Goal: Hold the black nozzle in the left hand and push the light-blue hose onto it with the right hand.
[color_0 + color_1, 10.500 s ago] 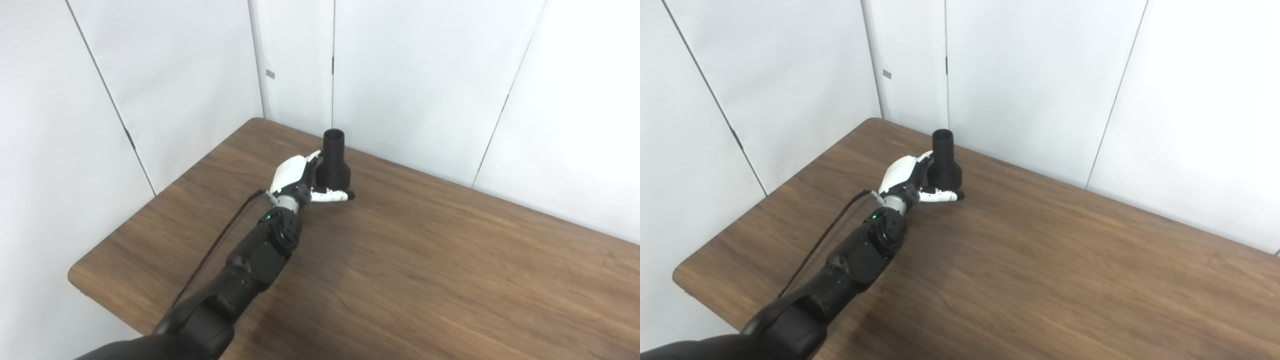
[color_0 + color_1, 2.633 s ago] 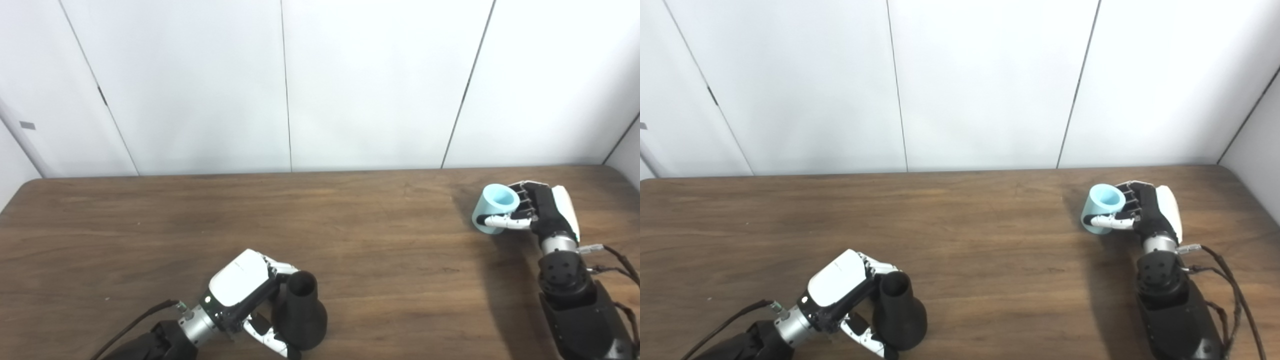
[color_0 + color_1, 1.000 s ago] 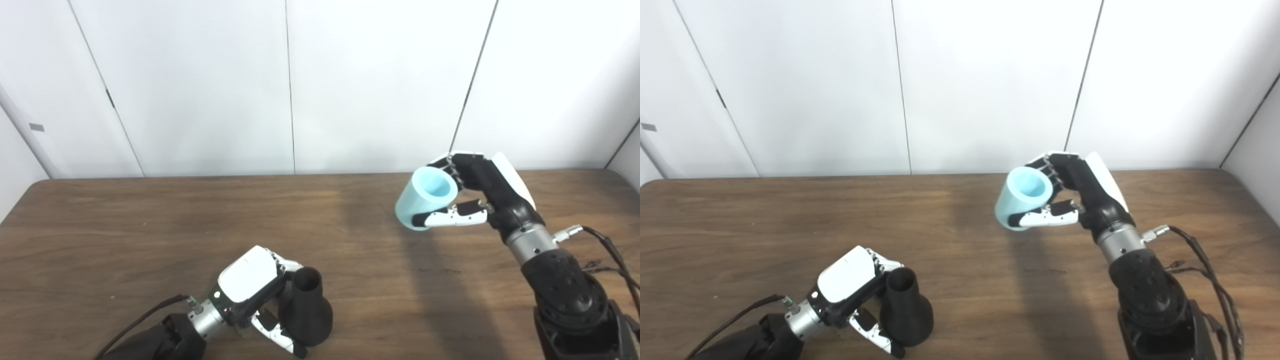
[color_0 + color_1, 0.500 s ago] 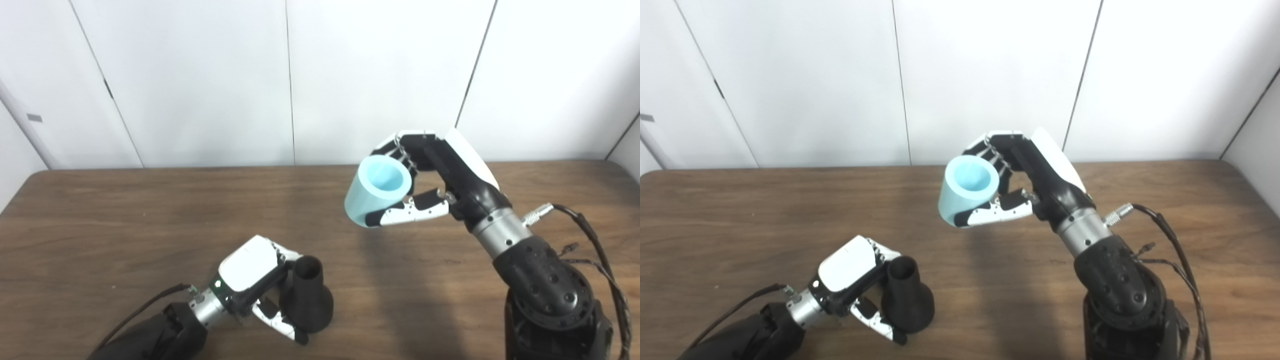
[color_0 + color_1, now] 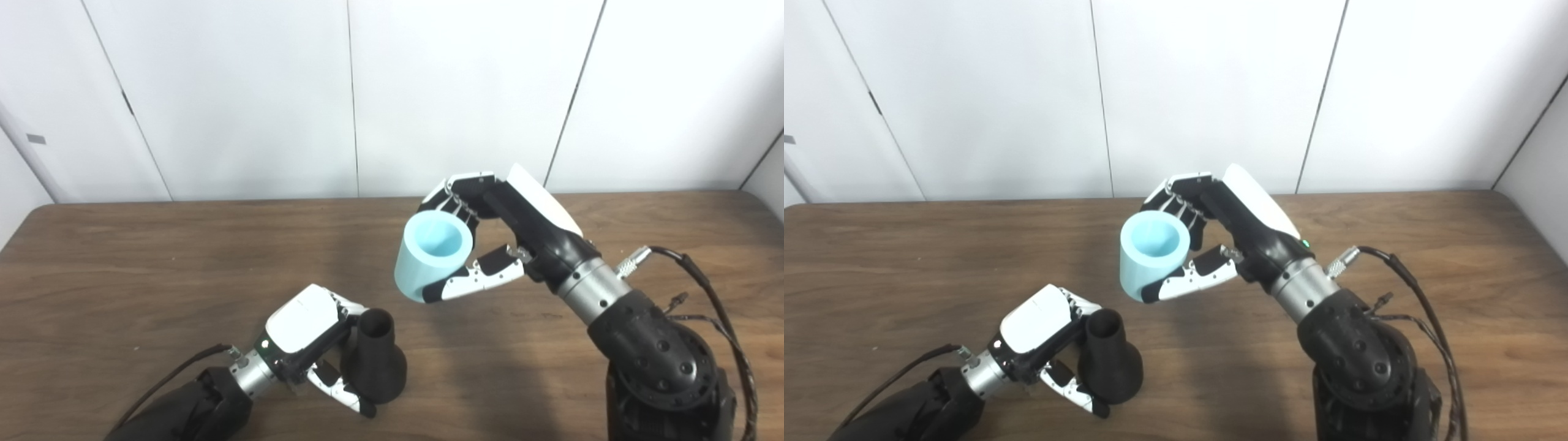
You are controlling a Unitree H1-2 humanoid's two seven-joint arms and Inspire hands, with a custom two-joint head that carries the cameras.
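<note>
While the black flared nozzle (image 5: pixel 373 361) stands upright on the brown wood-grain table (image 5: pixel 122 263) near its front edge, the robot's left hand (image 5: pixel 306 343), white-backed with black inner parts, is wrapped around it: the fingers (image 5: pixel 349 309) curl behind the narrow neck and the thumb (image 5: pixel 340 395) presses the wide lower body from the near side. The nozzle's open round mouth faces upward, and its broad base appears to rest on the tabletop.

Up and to the right of it, the right hand (image 5: pixel 502 239) is clamped on the light-blue short cylindrical hose piece (image 5: pixel 432 254), which is raised clear of the table. Its fingers (image 5: pixel 456 190) arch over the far side of the tube and the white-and-black thumb (image 5: pixel 471 283) braces it from below. The hose is tilted, with one open end turned up toward the cameras so the hollow inside shows; the other end points down and to the left, toward the nozzle. The two parts are near each other but apart, not touching. A dark shadow of the right arm falls across the table beneath it. White wall panels (image 5: pixel 245 92) stand behind the table's far edge.
</note>
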